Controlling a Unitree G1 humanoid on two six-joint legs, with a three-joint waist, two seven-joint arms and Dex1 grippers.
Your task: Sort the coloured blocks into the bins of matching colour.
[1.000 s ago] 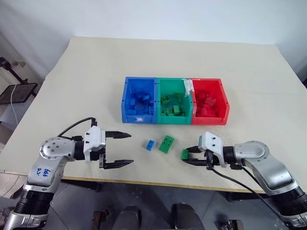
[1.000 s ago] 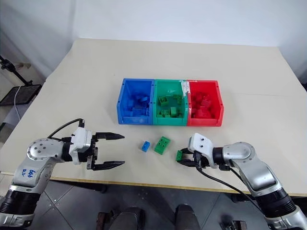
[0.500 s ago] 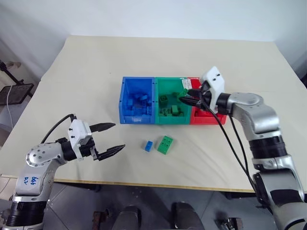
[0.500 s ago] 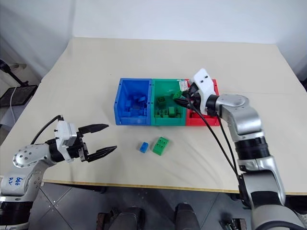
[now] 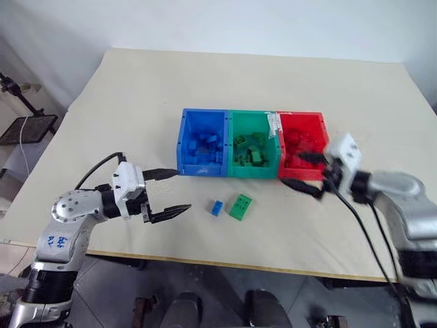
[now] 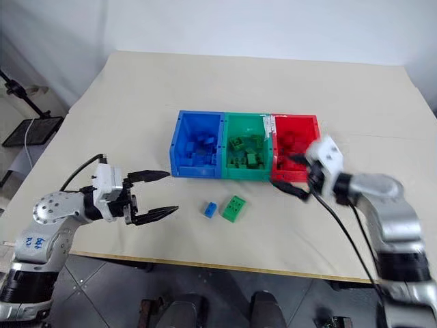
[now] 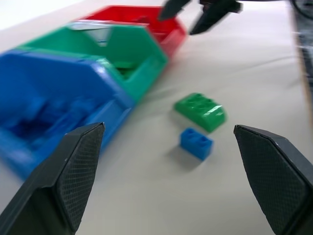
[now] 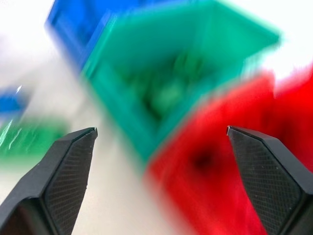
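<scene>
Sorting looks close to the end, judging from what lies on the table [image 5: 136,89]: the blue bin [image 5: 203,143], the green bin [image 5: 254,147] and the red bin [image 5: 302,145], joined in one row, already hold blocks of their own colour. Two pieces are left on the table in front of the bins: a small blue block [image 5: 216,208] and, just beside it, a larger green block [image 5: 240,206]. The left gripper [image 5: 167,194] hovers above the table to the left of these two blocks, its fingers spread wide apart with nothing between them. The right gripper [image 5: 304,172] is at the front corner of the red bin, blurred, its fingers also apart and empty. My judgement is that the blue block must go to the blue bin and the green block to the green bin, and then the work is done. The left wrist view gives more detail of the two blocks: the studs on top are clear, and there is a small gap between them. The right wrist view is very smeared, so from it I can tell the bin colours but not single blocks.
</scene>
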